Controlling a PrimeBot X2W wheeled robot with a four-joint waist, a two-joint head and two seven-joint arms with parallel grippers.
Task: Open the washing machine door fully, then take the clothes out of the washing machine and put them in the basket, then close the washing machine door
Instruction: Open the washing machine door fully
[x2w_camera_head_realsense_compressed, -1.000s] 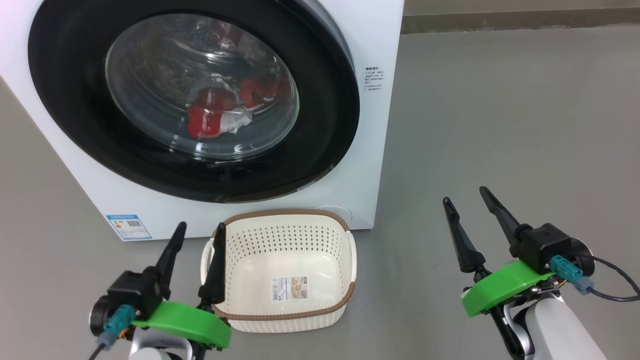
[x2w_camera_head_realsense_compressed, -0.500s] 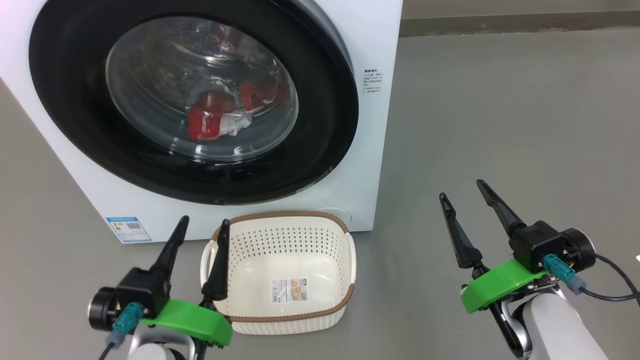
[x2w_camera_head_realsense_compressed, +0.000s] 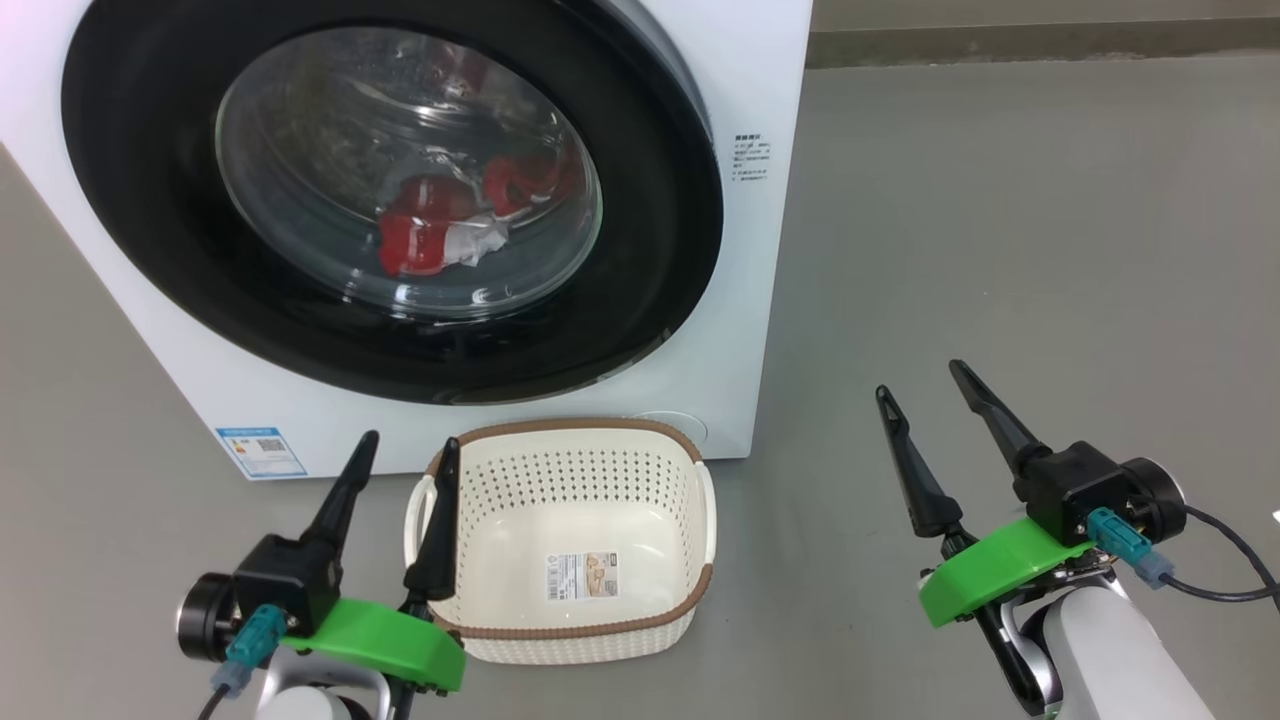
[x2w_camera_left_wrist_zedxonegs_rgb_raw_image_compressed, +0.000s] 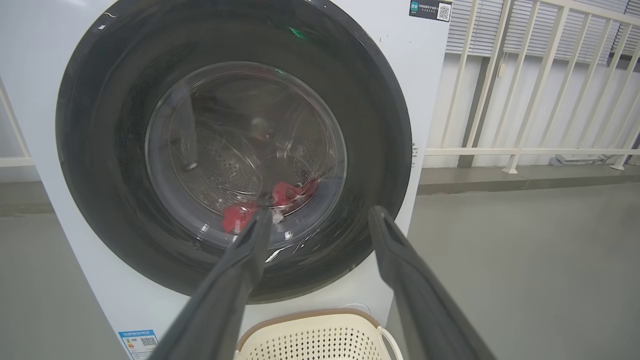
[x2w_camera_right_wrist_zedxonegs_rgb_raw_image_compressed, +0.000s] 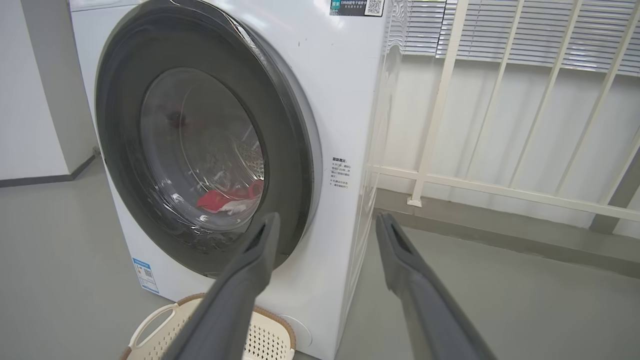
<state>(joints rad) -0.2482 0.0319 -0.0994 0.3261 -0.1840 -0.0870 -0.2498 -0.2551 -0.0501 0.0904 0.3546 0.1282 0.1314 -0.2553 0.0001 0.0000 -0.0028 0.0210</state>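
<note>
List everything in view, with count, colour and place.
washer: one, white, behind the basket.
door: one, black rim and clear glass, on the washer's front.
clothes: count unclear, red and white, inside behind the glass.
basket: one, cream with brown rim, on the floor before the washer.
label: one, blue, washer's lower left corner.
railing: one, white, right of the washer.
left gripper: one, dark jaws open, beside the basket.
right gripper: one, dark jaws open, right of the basket.
</note>
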